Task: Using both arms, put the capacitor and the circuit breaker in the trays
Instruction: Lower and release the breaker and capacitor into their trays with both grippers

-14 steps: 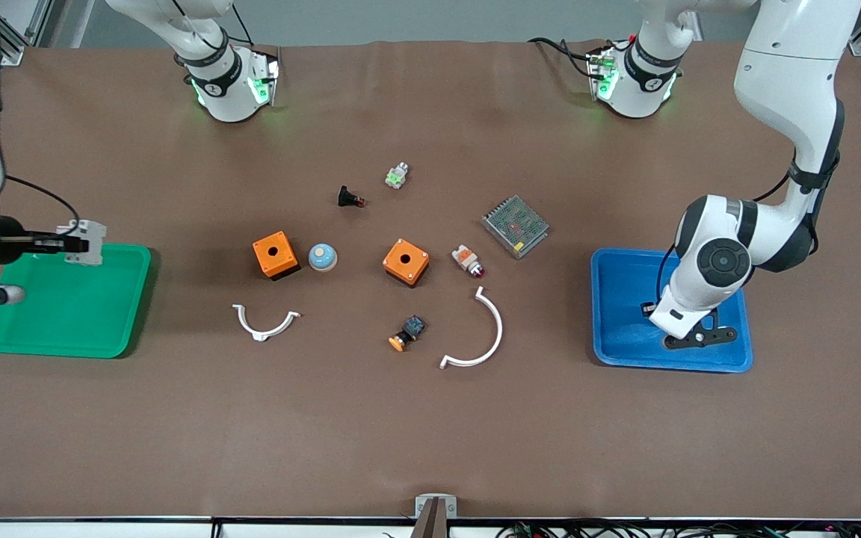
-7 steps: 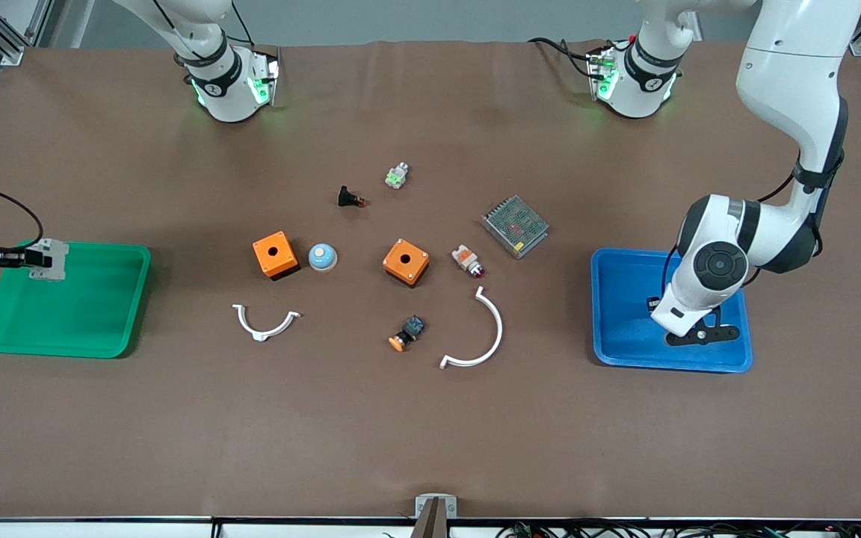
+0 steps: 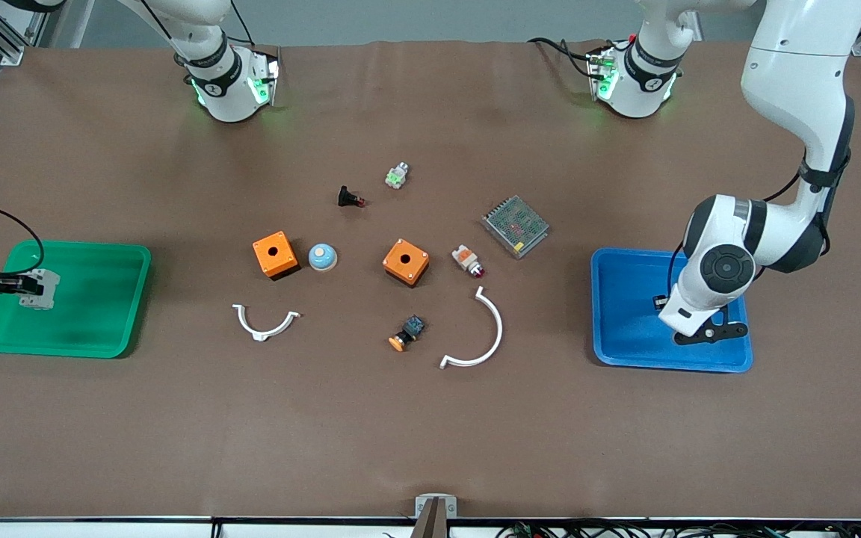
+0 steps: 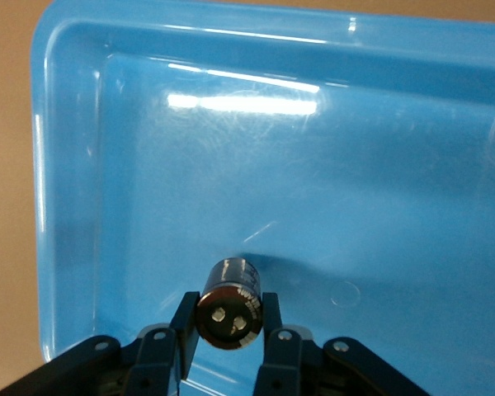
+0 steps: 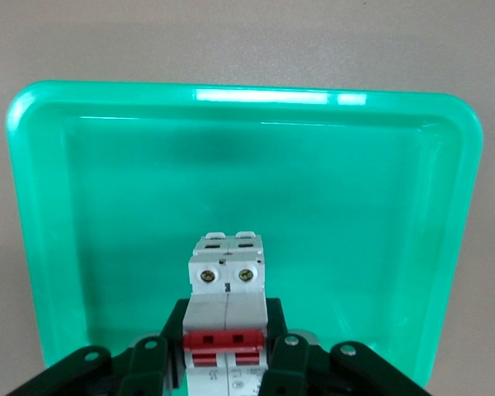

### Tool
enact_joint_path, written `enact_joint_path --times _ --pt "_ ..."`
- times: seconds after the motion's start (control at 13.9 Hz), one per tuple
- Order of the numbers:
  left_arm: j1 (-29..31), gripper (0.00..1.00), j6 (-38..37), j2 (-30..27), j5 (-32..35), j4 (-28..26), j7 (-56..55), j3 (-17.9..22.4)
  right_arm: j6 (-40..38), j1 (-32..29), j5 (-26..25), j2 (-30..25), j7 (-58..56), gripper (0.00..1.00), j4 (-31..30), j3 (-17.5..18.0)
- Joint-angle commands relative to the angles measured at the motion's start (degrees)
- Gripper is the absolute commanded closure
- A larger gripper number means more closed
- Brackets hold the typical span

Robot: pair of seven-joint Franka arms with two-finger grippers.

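The capacitor [image 4: 228, 305], a small dark cylinder with two metal pins on its end, is clamped between the fingers of my left gripper [image 4: 228, 320]. It hangs just over the floor of the blue tray [image 4: 148, 165]. In the front view that gripper [image 3: 658, 303] is low inside the blue tray [image 3: 621, 329]. My right gripper [image 5: 228, 334] is shut on the circuit breaker [image 5: 228, 285], a white-grey block with red levers. It holds the breaker [image 3: 39, 288] over the green tray [image 3: 94, 329], near the tray's outer end.
Between the trays lie two orange boxes [image 3: 275, 255] [image 3: 406, 262], a blue dome [image 3: 322, 257], a black push-button [image 3: 349, 197], a white-orange indicator [image 3: 468, 261], an orange-capped button [image 3: 406, 333], a mesh-covered unit [image 3: 515, 226] and two white curved pieces [image 3: 264, 323] [image 3: 479, 336].
My right gripper has carried the circuit breaker from the green tray's rim to over the tray's outer end, and lower. My left gripper has shifted slightly within the blue tray.
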Motion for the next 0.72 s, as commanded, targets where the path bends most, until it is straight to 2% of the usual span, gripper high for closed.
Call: enact_joint_path --times 0.0,0.22,0.29,0.36,0.43,0.5,0.65 --pt "0.0 0.99 -1.1 -0.9 3.3 -0.5 -2.6 0.0 0.5 -1.3 -1.0 1.1 -0.8 0.76 0.0 1.2" --pt "0.4 0.96 -1.2 -1.0 3.3 -1.0 -2.6 0.0 4.1 -1.3 -0.9 3.3 -0.7 0.75 -1.0 1.2" --pt "0.5 0.90 -1.5 -1.0 3.3 -0.9 -2.6 -0.1 4.6 -1.3 -0.8 3.7 -0.7 0.75 -1.1 1.2" --pt "0.5 0.78 -1.5 -0.8 3.3 -0.9 -2.8 -0.1 4.7 -1.3 -0.6 3.9 -0.7 0.75 -1.1 1.2" --pt "0.5 0.54 -1.5 -0.7 3.3 -0.8 -3.1 -0.1 4.8 -1.3 -0.4 4.0 -0.7 0.74 -1.1 1.2" --pt "0.4 0.38 -1.5 -0.8 3.3 -0.5 -3.2 -0.2 5.1 -1.3 -0.3 4.2 -0.8 0.74 -1.0 1.2" --pt "0.3 0.00 -1.5 -0.9 3.3 0.5 -3.3 -0.4 7.0 -1.3 -0.3 5.2 -0.7 0.74 -1.1 1.2"
